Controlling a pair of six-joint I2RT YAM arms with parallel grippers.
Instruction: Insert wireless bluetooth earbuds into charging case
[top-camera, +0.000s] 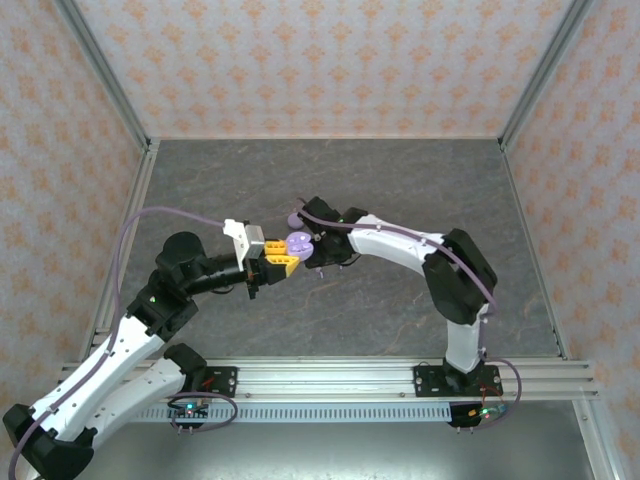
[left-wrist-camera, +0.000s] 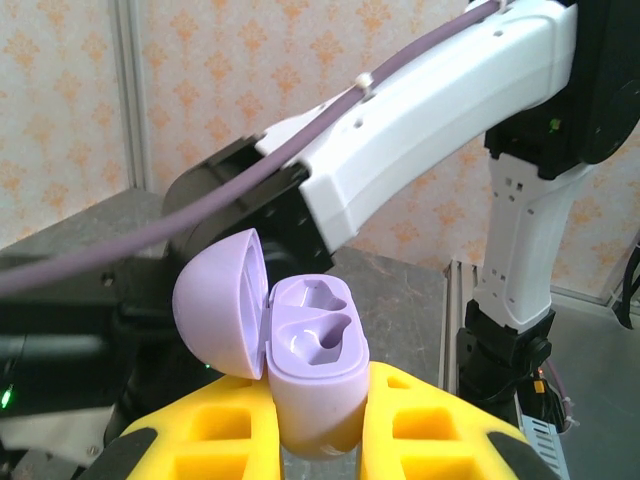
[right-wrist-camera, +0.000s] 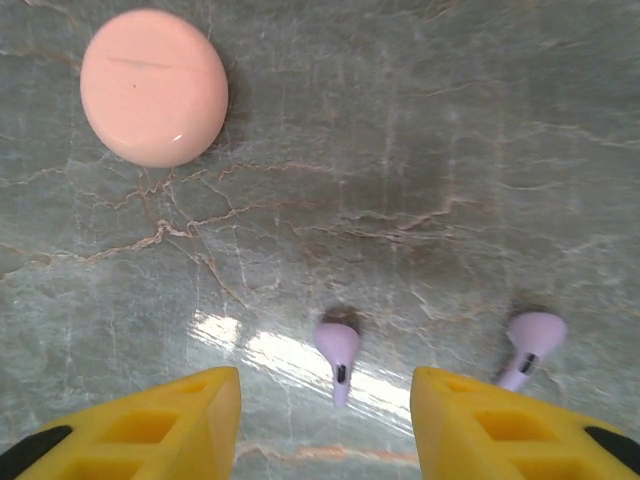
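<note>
White shells over black joints on the left arm (top-camera: 120, 350) and right arm (top-camera: 395, 245). A purple cable (left-wrist-camera: 170, 228) trails behind the wrist. The fingers (right-wrist-camera: 190, 420) are yellow, square-pocketed, with black patches on their outer flanks.

Grey, marble-veined tabletop (top-camera: 400, 190) boxed in at 9, 12 and 3 o'clock by pale pink walls (top-camera: 320, 60) patterned with orange florals. Aluminium posts (top-camera: 106, 72) rise at the far corners; a slotted rail (top-camera: 330, 375) spans 6 o'clock.

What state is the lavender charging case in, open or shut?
Open: the rounded lavender plastic charging case has its domed lid swung back; both wells show empty.
</note>
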